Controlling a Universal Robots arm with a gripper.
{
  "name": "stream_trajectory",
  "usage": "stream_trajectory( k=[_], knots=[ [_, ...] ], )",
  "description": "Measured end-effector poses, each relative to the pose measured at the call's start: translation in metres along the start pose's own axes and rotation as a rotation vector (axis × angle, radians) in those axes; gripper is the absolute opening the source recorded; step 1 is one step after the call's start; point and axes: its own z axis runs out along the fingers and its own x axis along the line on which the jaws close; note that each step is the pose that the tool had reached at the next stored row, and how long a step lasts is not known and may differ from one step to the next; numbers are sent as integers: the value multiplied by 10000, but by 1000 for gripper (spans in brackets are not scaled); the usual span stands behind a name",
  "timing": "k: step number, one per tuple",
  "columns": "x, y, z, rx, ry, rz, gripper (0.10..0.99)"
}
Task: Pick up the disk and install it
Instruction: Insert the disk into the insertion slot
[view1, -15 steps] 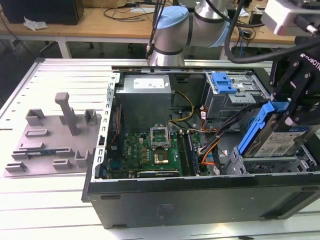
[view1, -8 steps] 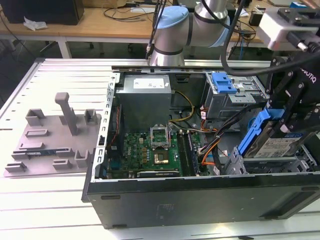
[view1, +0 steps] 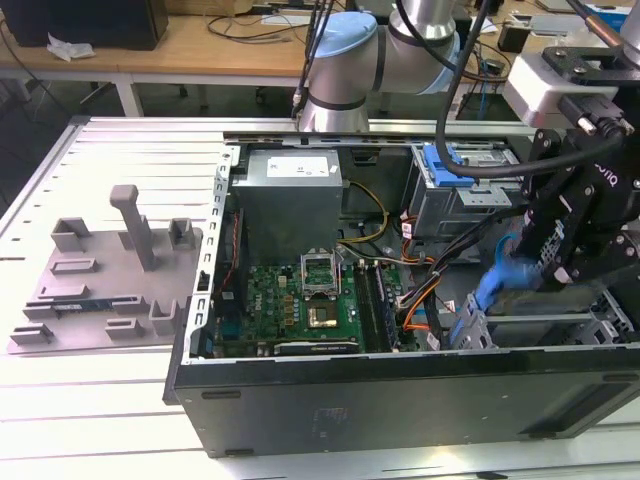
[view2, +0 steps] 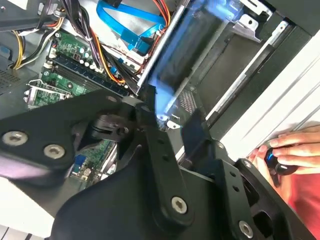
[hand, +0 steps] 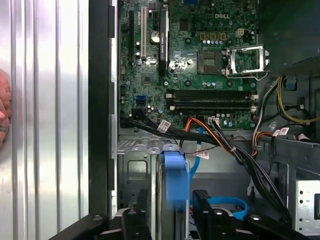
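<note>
The disk (hand: 175, 186) stands at the drive cage (hand: 132, 170) beside the motherboard (hand: 190, 65).

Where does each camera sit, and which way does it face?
Exterior view: off the arm, looking down into the computer case; gripper at the exterior view's right.
First wrist view: on the arm, facing the motherboard past the held disk.
Second wrist view: on the arm, along the gripper toward the disk.
Both wrist views show a hand.

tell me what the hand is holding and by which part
The hand holds the disk, with its fingers clamped on the two flat faces at the end nearest the wrist.
</note>
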Motion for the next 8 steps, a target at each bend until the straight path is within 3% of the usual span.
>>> stream_trajectory(
  k=[1,8],
  knots=[
    [0,0,1,0,0,0,506],
    [0,4,1,1,-1,1,506]
  ],
)
